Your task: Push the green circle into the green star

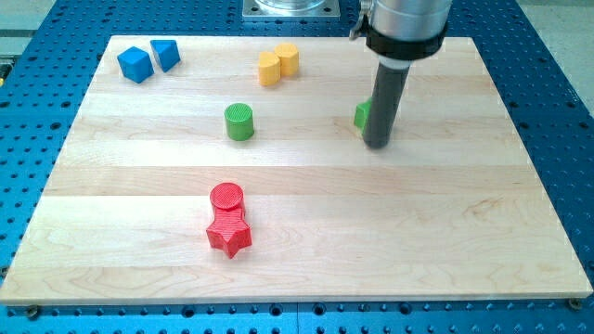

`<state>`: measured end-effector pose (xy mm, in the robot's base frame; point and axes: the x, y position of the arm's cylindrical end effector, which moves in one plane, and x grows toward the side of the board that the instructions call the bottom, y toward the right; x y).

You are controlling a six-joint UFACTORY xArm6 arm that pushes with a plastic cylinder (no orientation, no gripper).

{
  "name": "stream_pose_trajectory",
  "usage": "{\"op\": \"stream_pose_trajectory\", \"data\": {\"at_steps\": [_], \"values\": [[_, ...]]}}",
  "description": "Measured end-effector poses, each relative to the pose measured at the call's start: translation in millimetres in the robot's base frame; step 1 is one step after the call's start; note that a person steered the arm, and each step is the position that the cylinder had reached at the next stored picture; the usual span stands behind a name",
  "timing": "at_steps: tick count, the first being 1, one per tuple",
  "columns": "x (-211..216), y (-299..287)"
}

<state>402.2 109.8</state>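
Nearest, red star (229, 236) with red circle (226, 196) touching just above it, well clear of the job. Mid table (139, 278): green circle (239, 122) alone, upright, open wood between it and the target. Green star (363, 114) to the view's right, mostly hidden behind the rod. My tip (377, 144) down just beside the star, well right of the circle, likely wrong side for pushing. No claw fitted, so no open/closed state. Far edge: yellow blocks (278, 63), blue blocks (148, 60), unused.
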Motion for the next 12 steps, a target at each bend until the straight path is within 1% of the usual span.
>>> {"op": "stream_pose_trajectory", "data": {"at_steps": [1, 2, 3, 4, 5, 6, 7, 8, 9, 10, 11, 12], "values": [[-83.7, -3.4], [-105.9, -6.6], [-110.2, -33.5], [-128.2, 10.9], [-85.3, 2.8], [-32.0, -46.6], [-22.6, -112.4], [-0.7, -195.1], [39.5, -240.2], [56.9, -303.1], [22.5, -322.5], [-18.8, -256.8]]}}
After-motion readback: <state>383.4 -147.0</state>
